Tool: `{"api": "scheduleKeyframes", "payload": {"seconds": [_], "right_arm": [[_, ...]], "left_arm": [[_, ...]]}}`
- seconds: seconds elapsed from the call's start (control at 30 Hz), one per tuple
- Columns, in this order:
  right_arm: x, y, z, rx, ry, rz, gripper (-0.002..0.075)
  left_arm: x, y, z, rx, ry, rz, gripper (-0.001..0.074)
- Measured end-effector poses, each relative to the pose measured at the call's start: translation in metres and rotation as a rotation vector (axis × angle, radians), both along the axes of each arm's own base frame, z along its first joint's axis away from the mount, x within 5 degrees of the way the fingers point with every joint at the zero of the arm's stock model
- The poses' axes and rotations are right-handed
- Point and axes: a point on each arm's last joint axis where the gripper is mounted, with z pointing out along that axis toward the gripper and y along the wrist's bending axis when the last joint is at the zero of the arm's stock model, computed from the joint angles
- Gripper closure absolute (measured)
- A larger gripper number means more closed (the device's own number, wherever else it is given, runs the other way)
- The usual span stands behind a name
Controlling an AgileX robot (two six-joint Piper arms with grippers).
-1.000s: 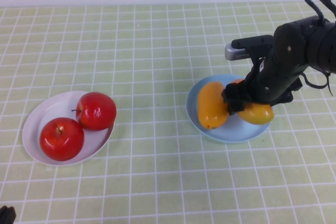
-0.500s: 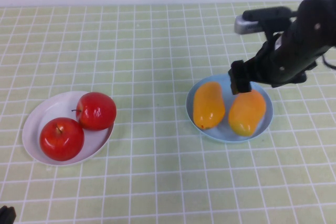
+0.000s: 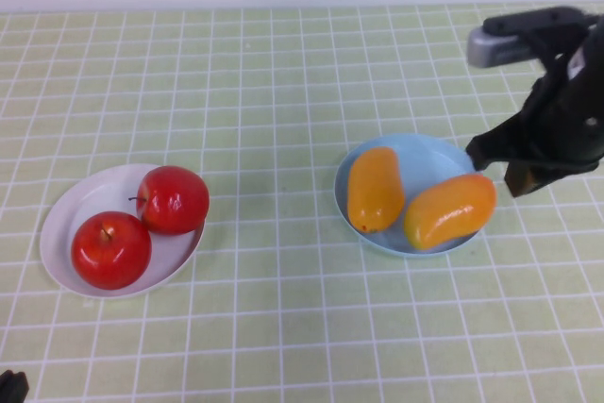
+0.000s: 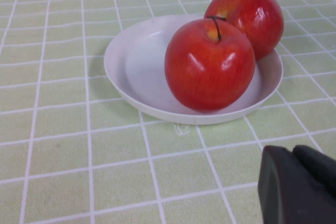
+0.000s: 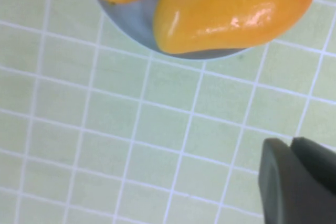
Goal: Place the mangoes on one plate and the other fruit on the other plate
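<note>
The right end effector (image 3: 514, 169), empty with its state unclear, hangs at frame right just beside the blue plate (image 3: 425, 150), whose nearer mango (image 3: 449, 210) lies lower-left of it, long axis slanting; the left end effector (image 4: 299, 187), state also unclear, sits near the white plate (image 4: 131, 66).

two plates are set on the table (image 3: 283, 327), well apart: the white plate (image 3: 71, 209) to the left, the blue plate (image 3: 425, 153) to the right. two apples (image 3: 111, 249) (image 3: 173, 199) are held in the white plate, touching, one nearer the front left, the other behind it to the right. two mangoes (image 3: 375, 189) (image 3: 450, 210) are laid side by side in the blue plate, the right one overhanging the rim. the right gripper (image 3: 517, 167) is placed just right of the blue plate. the left gripper (image 4: 299, 184) is found near the white plate's front.
</note>
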Motion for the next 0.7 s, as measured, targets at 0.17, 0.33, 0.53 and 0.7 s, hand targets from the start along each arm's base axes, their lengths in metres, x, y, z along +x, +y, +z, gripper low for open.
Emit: {"api": "scheduleKeyframes", "payload": {"seconds": [0.17, 0.33, 0.53, 0.7], "right_arm": [[-0.025, -0.007, 0.027, 0.064, -0.059, 0.026, 0.0734], [-0.063, -0.02, 0.052, 0.132, -0.124, 0.081, 0.0739], [-0.091, -0.033, 0.057, 0.137, -0.21, 0.148, 0.074], [-0.11, -0.043, 0.036, 0.166, -0.322, 0.138, 0.0741]], "left_arm": [[0.0, 0.0, 0.0, 0.0, 0.0, 0.0, 0.0731], [0.0, 0.0, 0.0, 0.0, 0.0, 0.0, 0.0731], [0.0, 0.0, 0.0, 0.0, 0.0, 0.0, 0.0731], [0.0, 0.0, 0.0, 0.0, 0.0, 0.0, 0.0731]]}}
